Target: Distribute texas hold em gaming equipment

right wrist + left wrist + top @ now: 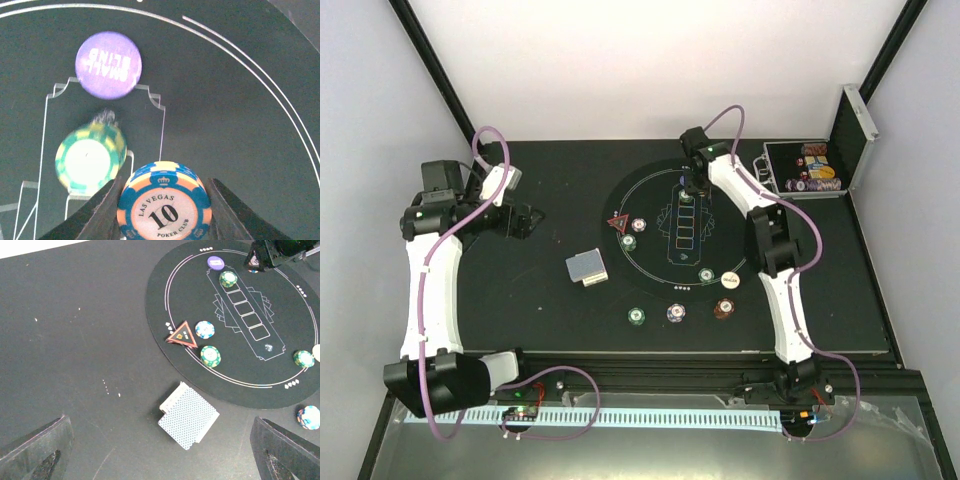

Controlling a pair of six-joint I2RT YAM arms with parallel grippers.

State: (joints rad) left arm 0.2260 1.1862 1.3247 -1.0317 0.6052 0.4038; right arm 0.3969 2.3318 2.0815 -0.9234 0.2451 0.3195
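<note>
Blue-orange 10 chip (pixel 163 200) at round mat's (pixel 650 215) 12 o'clock, green chip (pixel 90 159) at its 10, purple small-blind disc (pixel 108 65) at its 11, right gripper (pixel 691 189) clamped on it; left gripper (pixel 527 221) spread wide, empty, off-mat at 9 o'clock.

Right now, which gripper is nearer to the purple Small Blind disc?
Right. The right gripper, holding a blue 10 chip, is just beside the purple disc at the far end of the mat. The left gripper is open, well off the mat, at the left of the table.
</note>
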